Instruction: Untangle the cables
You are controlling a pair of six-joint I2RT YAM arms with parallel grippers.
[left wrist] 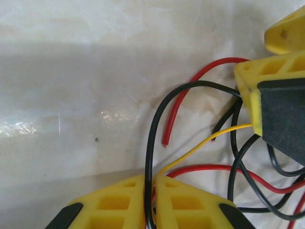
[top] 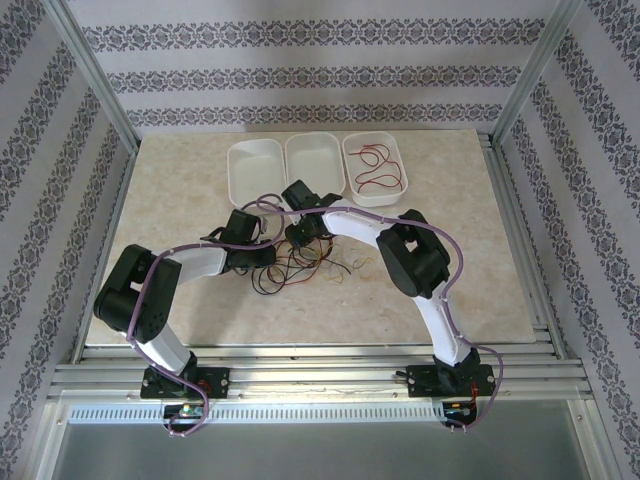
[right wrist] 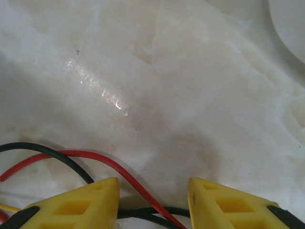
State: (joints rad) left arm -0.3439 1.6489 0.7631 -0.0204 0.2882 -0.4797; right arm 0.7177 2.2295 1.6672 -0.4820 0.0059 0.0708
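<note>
The cables (top: pixel 300 268) lie in a loose tangle of red, black and yellow wire on the pale table, between the two arms. My left gripper (left wrist: pixel 150 177) is shut on a black cable (left wrist: pixel 151 138) that runs up out of its yellow fingertips, and a yellow cable (left wrist: pixel 209 140) leaves the same gap. A red cable (left wrist: pixel 178 102) ends loose just beyond. The right gripper's yellow finger (left wrist: pixel 257 81) is close by at the upper right. My right gripper (right wrist: pixel 153 183) stands open low over the table, with a red cable (right wrist: pixel 95 156) and a black cable (right wrist: pixel 47 150) crossing between its fingers.
Three white trays stand side by side at the back of the table: left (top: pixel 236 170), middle (top: pixel 315 165) and right (top: pixel 352 150). The right one holds a red cable (top: pixel 375 170). Metal frame rails (top: pixel 300 375) border the table.
</note>
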